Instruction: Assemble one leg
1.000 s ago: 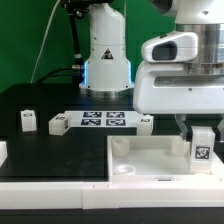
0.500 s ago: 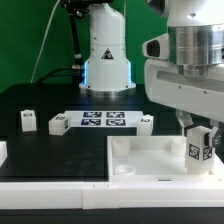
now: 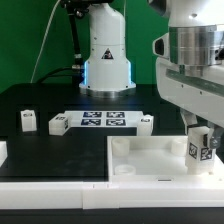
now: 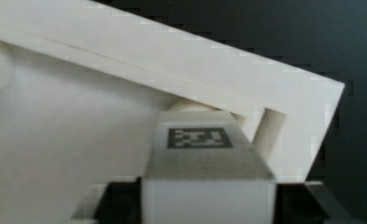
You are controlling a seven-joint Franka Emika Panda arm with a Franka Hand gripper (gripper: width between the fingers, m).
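Observation:
My gripper (image 3: 198, 133) is shut on a small white leg (image 3: 200, 149) with a black-and-white marker on its face. The leg stands upright in the corner of the large flat white square piece (image 3: 140, 158) on the exterior view's right. In the wrist view the leg (image 4: 206, 158) sits between my dark fingers (image 4: 119, 200), with its marker facing the camera, close to the raised white rim (image 4: 251, 75) of the square piece. A round socket shows just past the leg's end.
Loose white legs stand on the black table: one (image 3: 28, 121) at the exterior view's left, one (image 3: 57, 125) beside the marker board (image 3: 103, 120), one (image 3: 146, 122) at its other end. Another white part (image 3: 2, 152) lies at the left edge.
My wrist has turned about its own axis while holding the leg in the corner. The leg's marker face has rotated slightly toward the exterior view's left. The leg's position is almost unchanged.

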